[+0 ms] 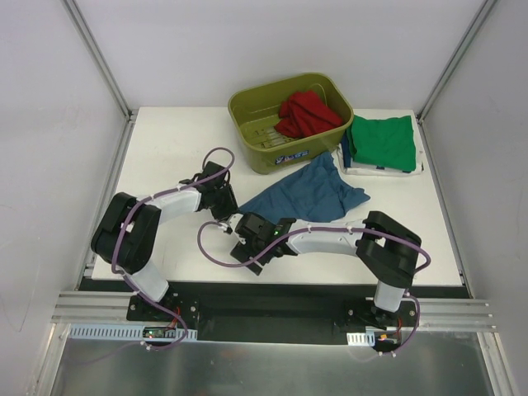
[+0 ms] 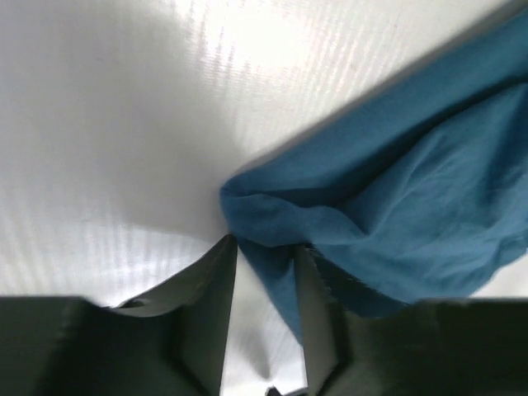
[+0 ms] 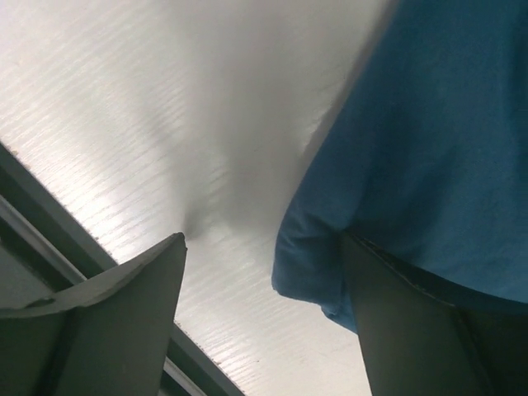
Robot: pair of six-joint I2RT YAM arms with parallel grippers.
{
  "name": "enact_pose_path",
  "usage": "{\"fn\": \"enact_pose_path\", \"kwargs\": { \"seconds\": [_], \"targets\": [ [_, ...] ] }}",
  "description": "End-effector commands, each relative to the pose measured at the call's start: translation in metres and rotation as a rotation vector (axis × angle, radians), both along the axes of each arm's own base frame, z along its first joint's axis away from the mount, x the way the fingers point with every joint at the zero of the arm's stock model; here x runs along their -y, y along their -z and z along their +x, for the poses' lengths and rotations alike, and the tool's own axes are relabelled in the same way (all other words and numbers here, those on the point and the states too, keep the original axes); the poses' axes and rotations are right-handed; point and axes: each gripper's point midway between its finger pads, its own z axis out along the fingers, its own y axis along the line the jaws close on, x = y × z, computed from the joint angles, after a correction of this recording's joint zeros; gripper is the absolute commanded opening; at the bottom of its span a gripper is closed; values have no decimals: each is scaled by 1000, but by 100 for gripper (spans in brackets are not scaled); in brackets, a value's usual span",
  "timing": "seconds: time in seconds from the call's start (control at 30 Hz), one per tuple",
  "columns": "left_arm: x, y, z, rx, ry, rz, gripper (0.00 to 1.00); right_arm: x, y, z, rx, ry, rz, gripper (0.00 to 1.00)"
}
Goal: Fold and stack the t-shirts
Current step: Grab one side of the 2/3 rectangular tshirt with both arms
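The teal-blue t-shirt [image 1: 305, 194] lies crumpled and spread on the white table, just in front of the tub. My left gripper [image 1: 226, 211] is at its near-left corner. In the left wrist view the left gripper [image 2: 264, 247] is open, and a fold of the teal shirt [image 2: 396, 190] reaches between the fingers along the right one. My right gripper [image 1: 245, 228] is wide open at the same corner; in its wrist view [image 3: 264, 239] the shirt's hem [image 3: 313, 264] lies beside the right finger [image 3: 412, 330]. The red t-shirt [image 1: 307, 114] is bunched in the tub. The green t-shirt [image 1: 381, 142] lies folded at the right.
The olive-green tub [image 1: 247, 111] stands at the back centre. The green shirt rests on a white tray [image 1: 418, 165] at the back right. The table's front edge [image 3: 49, 214] shows close to the right gripper. Metal frame posts stand at the back corners.
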Motion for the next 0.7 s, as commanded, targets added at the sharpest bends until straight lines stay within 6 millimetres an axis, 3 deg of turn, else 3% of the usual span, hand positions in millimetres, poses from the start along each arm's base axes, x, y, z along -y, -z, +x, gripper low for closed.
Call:
{"fn": "enact_pose_path", "kwargs": {
  "seconds": [0.0,0.07,0.13,0.17,0.27,0.33,0.37,0.43,0.47,0.53,0.57,0.6,0.63,0.67],
  "targets": [
    [-6,24,-16,-102,12,37,23,13,11,-1,-7,31,-67,74],
    [-2,26,-17,-113,21,19,16,13,12,-2,-13,41,-69,66],
    [0,25,-16,-109,29,10,3,11,10,-2,-7,46,-55,56],
    [0,24,-17,-108,32,6,0,11,9,-1,-3,51,-53,44],
    [-8,21,-26,-94,17,21,0,10,5,-1,5,65,-39,21],
    [-14,9,-27,-45,-5,27,0,4,-2,-3,2,68,-18,13],
    [-24,13,-36,-48,-35,52,0,0,-5,-10,-6,54,-8,7],
    [-30,-2,-41,-2,-74,43,0,-15,-21,-27,-36,11,53,3],
    [-38,2,-51,-11,-109,59,0,-24,-30,-42,-45,-32,83,2],
    [-46,-14,-58,38,-146,47,0,-38,-50,-62,-75,-95,155,1],
    [-52,-12,-67,35,-165,53,0,-44,-60,-72,-77,-123,184,1],
    [-58,-16,-69,59,-183,63,0,-49,-75,-79,-99,-138,236,1],
    [-60,-33,-69,120,-197,36,0,-53,-84,-83,-113,-143,271,0],
    [-64,-34,-80,105,-204,37,0,-56,-92,-86,-129,-147,303,0]
  ]
}}
